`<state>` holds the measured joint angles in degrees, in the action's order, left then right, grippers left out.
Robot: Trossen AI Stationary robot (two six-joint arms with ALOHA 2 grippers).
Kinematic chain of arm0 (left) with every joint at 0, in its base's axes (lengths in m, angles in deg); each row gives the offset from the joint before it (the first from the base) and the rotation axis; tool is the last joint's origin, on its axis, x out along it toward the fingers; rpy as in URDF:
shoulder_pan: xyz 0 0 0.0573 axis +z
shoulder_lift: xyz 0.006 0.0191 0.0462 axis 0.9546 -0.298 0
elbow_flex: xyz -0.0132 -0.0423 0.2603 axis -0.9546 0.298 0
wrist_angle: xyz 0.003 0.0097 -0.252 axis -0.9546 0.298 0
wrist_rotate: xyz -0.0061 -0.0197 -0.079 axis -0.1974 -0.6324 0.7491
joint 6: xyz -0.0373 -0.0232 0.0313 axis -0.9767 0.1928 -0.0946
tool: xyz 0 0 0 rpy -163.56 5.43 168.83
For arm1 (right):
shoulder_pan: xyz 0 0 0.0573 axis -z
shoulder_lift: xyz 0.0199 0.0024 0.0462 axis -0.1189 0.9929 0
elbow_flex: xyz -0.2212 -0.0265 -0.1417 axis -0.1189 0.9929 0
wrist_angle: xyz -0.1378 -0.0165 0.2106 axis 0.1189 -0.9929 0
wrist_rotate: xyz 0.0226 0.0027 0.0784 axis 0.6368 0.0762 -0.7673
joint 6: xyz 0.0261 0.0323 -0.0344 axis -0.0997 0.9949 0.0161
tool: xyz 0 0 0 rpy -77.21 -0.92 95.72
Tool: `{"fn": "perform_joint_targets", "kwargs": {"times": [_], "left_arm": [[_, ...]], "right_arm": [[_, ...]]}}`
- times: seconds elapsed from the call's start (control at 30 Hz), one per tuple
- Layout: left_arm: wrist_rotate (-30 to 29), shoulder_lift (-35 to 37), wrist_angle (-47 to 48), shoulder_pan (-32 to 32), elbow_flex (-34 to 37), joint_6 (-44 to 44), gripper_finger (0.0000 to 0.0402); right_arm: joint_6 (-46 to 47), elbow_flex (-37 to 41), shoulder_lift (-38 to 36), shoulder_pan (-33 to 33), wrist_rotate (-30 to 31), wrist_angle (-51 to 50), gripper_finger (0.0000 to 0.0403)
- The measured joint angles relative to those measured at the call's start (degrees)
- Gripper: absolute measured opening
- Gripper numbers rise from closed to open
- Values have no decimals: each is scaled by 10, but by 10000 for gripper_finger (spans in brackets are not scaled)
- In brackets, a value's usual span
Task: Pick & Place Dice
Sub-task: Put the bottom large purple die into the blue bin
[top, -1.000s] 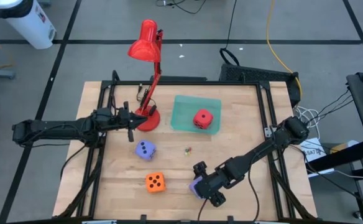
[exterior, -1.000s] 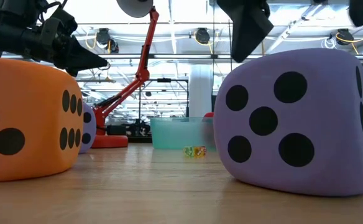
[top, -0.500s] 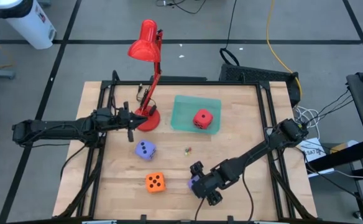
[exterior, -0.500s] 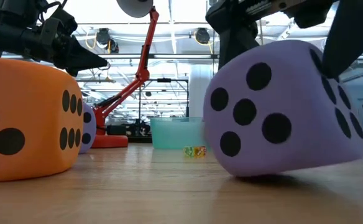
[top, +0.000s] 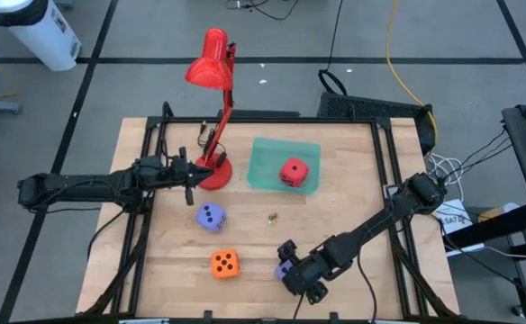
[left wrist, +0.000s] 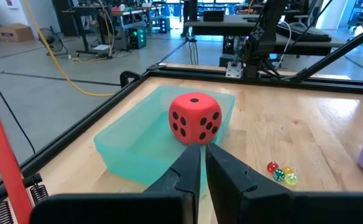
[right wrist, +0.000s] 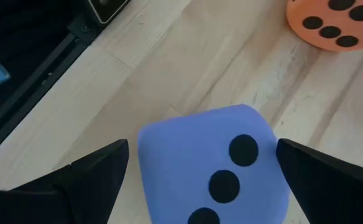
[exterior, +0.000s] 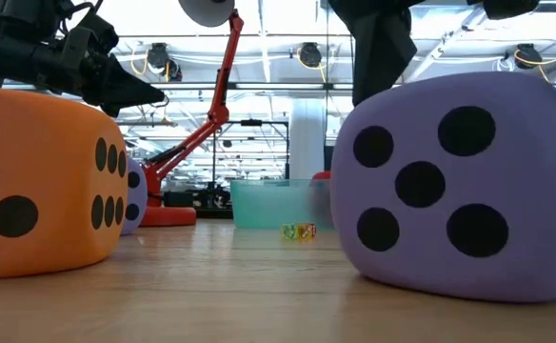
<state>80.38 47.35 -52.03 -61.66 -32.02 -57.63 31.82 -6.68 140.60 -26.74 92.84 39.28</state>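
One purple-blue die (top: 283, 266) (exterior: 454, 186) (right wrist: 212, 168) rests flat on the table near its near edge. My right gripper (top: 297, 274) (right wrist: 202, 148) is open above it, one finger on each side of the die. The orange die (top: 225, 263) (exterior: 40, 181) sits to the left of that die, and the second purple-blue die (top: 211, 216) sits farther back. The red die (top: 292, 172) (left wrist: 195, 118) lies in the teal tray (top: 263, 157). My left gripper (top: 189, 175) (left wrist: 203, 155) is shut and waits by the lamp's base. My right gripper comes from above, pointing down, with its fingers (right wrist: 101, 174) beside two opposite sides of the purple-blue die's top (right wrist: 169, 143). Whether they touch the die, I cannot tell. The die stands flat on the table.
A red desk lamp (top: 213, 166) stands at the table's far left, its base next to my left gripper. A few tiny coloured dice (top: 271, 216) (left wrist: 280, 173) lie mid-table. A black frame (top: 150, 144) edges the table. Bare wood lies between the dice and the tray.
Half a second ago the purple-blue die near the near edge was tipped up on one lower edge, with my right gripper's fingers at both its sides. It now sits flat again, turned slightly. My right gripper has shifted a little toward the near edge.
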Motion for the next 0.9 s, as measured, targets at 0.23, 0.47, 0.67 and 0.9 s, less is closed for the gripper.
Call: {"fn": "perform_joint_targets", "kwargs": {"times": [0.23, 0.47, 0.67, 0.9], "left_arm": [[0, 0, 0, 0, 0, 10, 37], [0, 0, 0, 0, 0, 10, 37], [0, 0, 0, 0, 0, 10, 37], [0, 0, 0, 0, 0, 10, 37]], "right_arm": [[-18, 0, 0, 0, 2, -1, 398], [15, -9, -10, 24, 33, -36, 398], [39, -10, -5, 39, -4, -48, 398], [40, -8, 9, 48, -7, -33, 398]]}}
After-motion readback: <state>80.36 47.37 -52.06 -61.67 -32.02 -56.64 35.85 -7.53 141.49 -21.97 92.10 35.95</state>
